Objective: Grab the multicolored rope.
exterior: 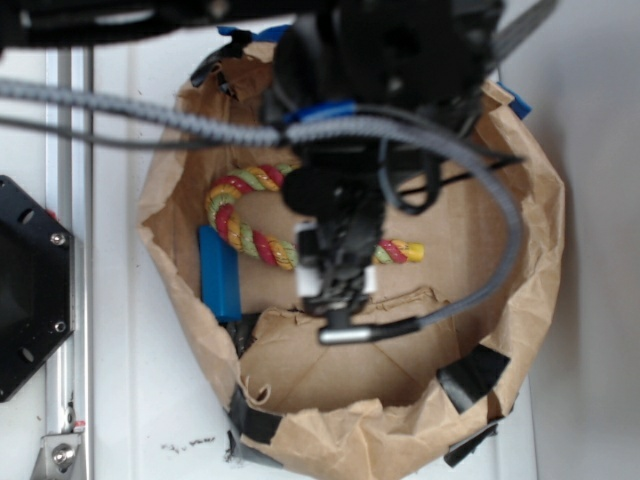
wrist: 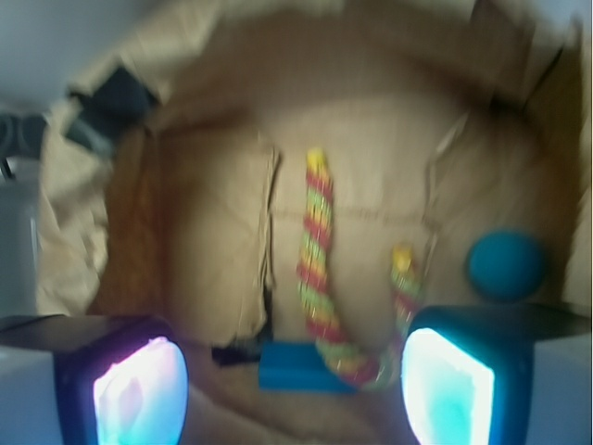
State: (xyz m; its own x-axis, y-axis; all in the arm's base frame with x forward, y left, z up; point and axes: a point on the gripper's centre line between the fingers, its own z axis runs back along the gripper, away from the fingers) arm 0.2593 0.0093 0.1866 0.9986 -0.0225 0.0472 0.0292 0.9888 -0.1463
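Observation:
The multicolored rope [exterior: 240, 215] [wrist: 317, 269], twisted red, yellow and pale green, lies bent like a hook on the floor of a brown paper bag [exterior: 520, 250]. One yellow end [exterior: 412, 251] shows right of the arm. My gripper [exterior: 335, 280] [wrist: 295, 389] hangs above the bag's middle, over the rope's straight run, which it partly hides. Both glowing pads [wrist: 139, 394] stand wide apart with nothing between them. In the wrist view the rope's bend [wrist: 366, 366] sits just inside the right pad [wrist: 447, 389].
A blue rectangular block [exterior: 219, 270] [wrist: 296, 367] lies beside the rope's bend. A blue ball [wrist: 505, 265] rests near the bag wall. The bag's crumpled walls [wrist: 74, 213] ring the area, patched with black tape [exterior: 470, 375]. A black mount [exterior: 30, 290] and metal rail [exterior: 75, 200] stand left.

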